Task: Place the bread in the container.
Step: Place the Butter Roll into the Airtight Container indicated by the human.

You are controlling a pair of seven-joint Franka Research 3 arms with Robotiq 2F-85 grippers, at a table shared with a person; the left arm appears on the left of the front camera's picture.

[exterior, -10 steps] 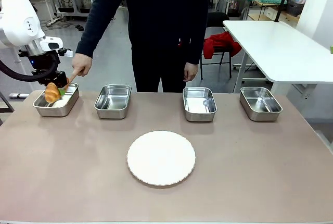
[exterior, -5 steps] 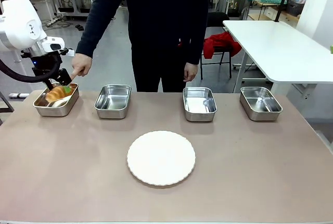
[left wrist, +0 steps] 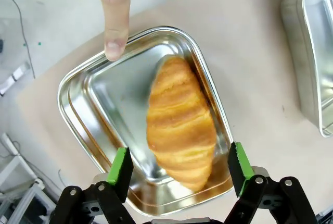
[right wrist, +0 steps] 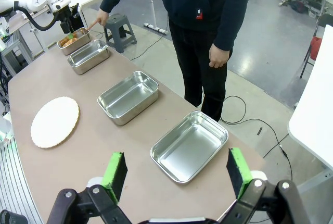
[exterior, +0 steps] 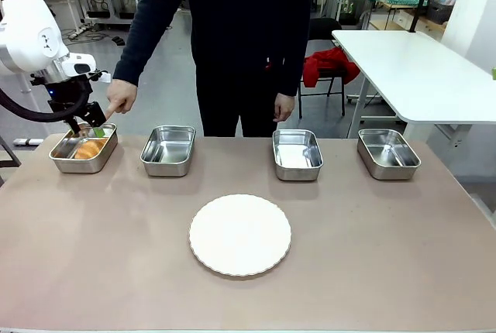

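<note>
Golden-brown ridged croissant (left wrist: 179, 122) lies in far-left shiny steel pan (left wrist: 83, 96); left tool (left wrist: 179, 168) spread, empty. Lift straight up, clear of person's pointing finger (left wrist: 115, 18).

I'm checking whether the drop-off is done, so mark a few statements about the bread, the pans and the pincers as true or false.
1. The bread lies in the pan the person's finger points at. True.
2. The left pincer grips the bread. False: it is open above it.
3. The plate holds bread. False: it is bare.
4. The right pincer is open. True.
</note>
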